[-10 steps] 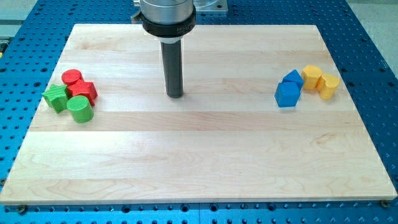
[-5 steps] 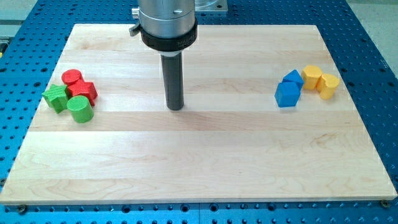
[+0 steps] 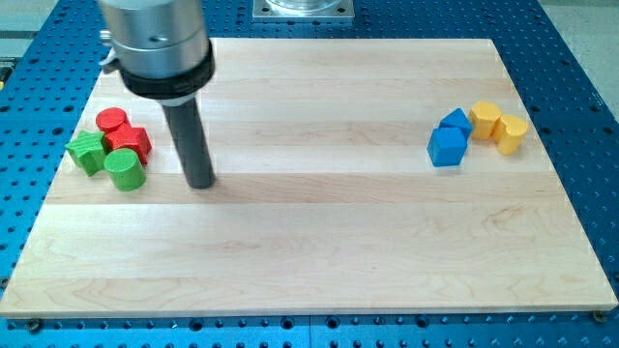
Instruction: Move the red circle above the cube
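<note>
Resting on the board, my tip is a bare rod end with no jaws, holding nothing, just to the view's right of the green cylinder and apart from it. At the view's left, the red circle touches the red block beside the green star. Well apart at the view's right, the blue cube sits against another blue block, near two yellow blocks.
</note>
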Motion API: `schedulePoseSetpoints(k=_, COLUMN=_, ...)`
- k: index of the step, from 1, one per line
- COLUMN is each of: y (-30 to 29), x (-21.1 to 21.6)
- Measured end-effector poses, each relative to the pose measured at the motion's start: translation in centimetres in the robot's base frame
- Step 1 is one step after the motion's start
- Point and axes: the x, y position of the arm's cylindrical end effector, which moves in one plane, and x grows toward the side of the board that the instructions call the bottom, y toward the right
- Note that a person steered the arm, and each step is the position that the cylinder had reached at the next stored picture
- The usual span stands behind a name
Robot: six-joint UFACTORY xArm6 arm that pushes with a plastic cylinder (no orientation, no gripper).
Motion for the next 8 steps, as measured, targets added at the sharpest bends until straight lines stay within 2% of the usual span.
schedulePoseSetpoints(k=1, y=-2.4, x=1.3)
schedulePoseSetpoints(k=3, y=-4.0, x=-2.9)
schedulePoseSetpoints(k=4, y=-3.0, x=-7.4)
schedulePoseSetpoints(k=5, y=-7.3, x=-14.0)
schedulePoseSetpoints(k=6, y=-15.7, x=-14.3)
schedulePoseSetpoints(k=7, y=-16.0, x=-8.4)
schedulePoseSetpoints(k=8, y=-12.0, x=-6.4)
